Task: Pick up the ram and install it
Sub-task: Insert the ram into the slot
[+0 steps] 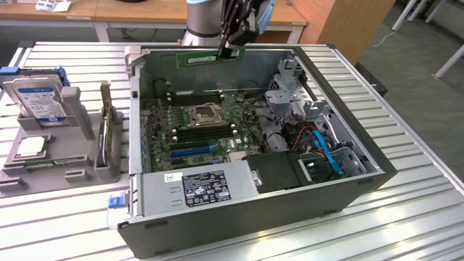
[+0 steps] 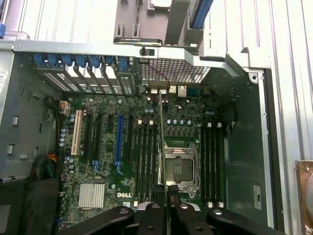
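Bright, even light glares off the slatted table (image 1: 406, 228); inside the case (image 1: 290, 220) lies shadow.

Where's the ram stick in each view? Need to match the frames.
Exterior view: the ram is gripped by the pincer above the far edge of the case.
Wrist view: the ram is edge-on, a thin strip running out from the pincer over the memory slots.
Shared landmark: the processor socket.

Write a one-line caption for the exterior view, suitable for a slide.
The gripper holds the ram above the open computer case, over the motherboard, not yet in a slot.
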`<state>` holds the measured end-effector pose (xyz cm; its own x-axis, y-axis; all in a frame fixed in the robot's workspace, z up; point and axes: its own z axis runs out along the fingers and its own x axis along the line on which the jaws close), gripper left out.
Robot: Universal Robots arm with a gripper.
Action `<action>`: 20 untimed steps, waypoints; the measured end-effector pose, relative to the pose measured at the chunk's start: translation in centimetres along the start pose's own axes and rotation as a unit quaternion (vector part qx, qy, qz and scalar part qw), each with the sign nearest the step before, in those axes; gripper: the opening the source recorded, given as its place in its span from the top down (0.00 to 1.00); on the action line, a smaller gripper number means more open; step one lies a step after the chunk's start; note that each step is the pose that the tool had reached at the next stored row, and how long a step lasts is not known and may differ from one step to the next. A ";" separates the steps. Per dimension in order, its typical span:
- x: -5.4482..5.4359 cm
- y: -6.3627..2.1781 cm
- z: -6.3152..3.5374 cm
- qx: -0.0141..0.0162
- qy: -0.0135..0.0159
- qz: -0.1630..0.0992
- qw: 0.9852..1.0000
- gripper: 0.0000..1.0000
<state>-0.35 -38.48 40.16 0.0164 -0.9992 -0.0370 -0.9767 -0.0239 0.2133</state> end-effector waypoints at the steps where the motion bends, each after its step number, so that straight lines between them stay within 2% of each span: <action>1: 0.0 0.00 0.00 0.000 0.000 0.000 1.000 0.86; 8: 0.0 -0.01 0.00 0.000 0.000 0.001 1.000 0.86; 9: 0.0 -0.06 0.00 -0.001 -0.001 0.002 1.000 0.86; 11: 0.0 -0.16 -0.02 -0.005 -0.001 0.004 1.000 0.86; 13: 0.0 -0.20 0.01 -0.007 -0.002 0.007 1.000 0.86; 16: 0.0 -0.22 0.03 -0.008 -0.003 0.013 1.000 0.86; 20: 0.0 -0.23 0.04 -0.016 -0.006 0.031 0.999 0.86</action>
<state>-0.14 -38.46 40.08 -0.0476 -0.9983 -0.0350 -0.9685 0.0376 0.2461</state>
